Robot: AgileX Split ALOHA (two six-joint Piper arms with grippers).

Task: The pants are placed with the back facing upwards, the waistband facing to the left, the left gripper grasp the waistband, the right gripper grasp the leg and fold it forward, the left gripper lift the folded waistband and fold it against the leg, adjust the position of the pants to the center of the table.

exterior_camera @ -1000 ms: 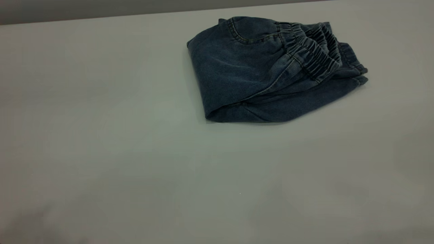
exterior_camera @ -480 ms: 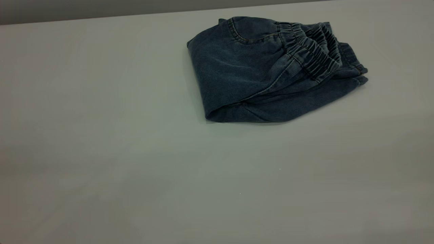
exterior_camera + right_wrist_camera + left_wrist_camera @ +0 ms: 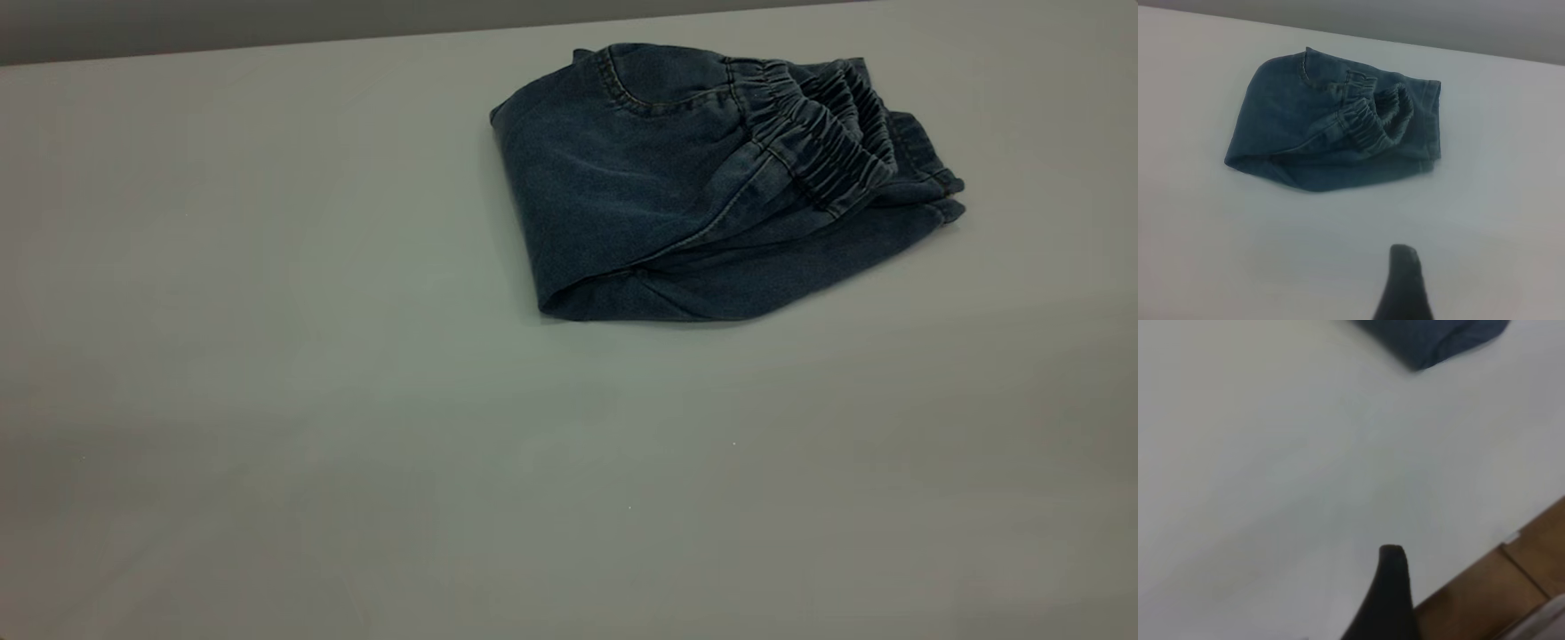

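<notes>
The pants (image 3: pixel 711 187) lie folded into a compact bundle on the bench (image 3: pixel 267 356), in the far half of the exterior view and right of centre. The gathered waistband (image 3: pixel 822 133) sits on top toward the right end of the bundle, lying over the layers beneath. The rounded fold edge faces left and toward the near side. Stitched hems show at the far right end under the waistband. Nothing touches the pants.

Neither arm shows in the exterior view.

Left gripper (image 3: pixel 1388 600): only one dark fingertip shows in the left wrist view, hanging above bare bench, well apart from the pants, of which just a corner shows. Beyond the bench edge a strip of brown floor (image 3: pixel 1511 587) is visible. Whether the jaws are open or closed cannot be told.

Right gripper (image 3: pixel 1405 287): one dark fingertip shows in the right wrist view, above bare bench with the whole bundle ahead of it, apart from it. Jaw state cannot be told here either.
</notes>
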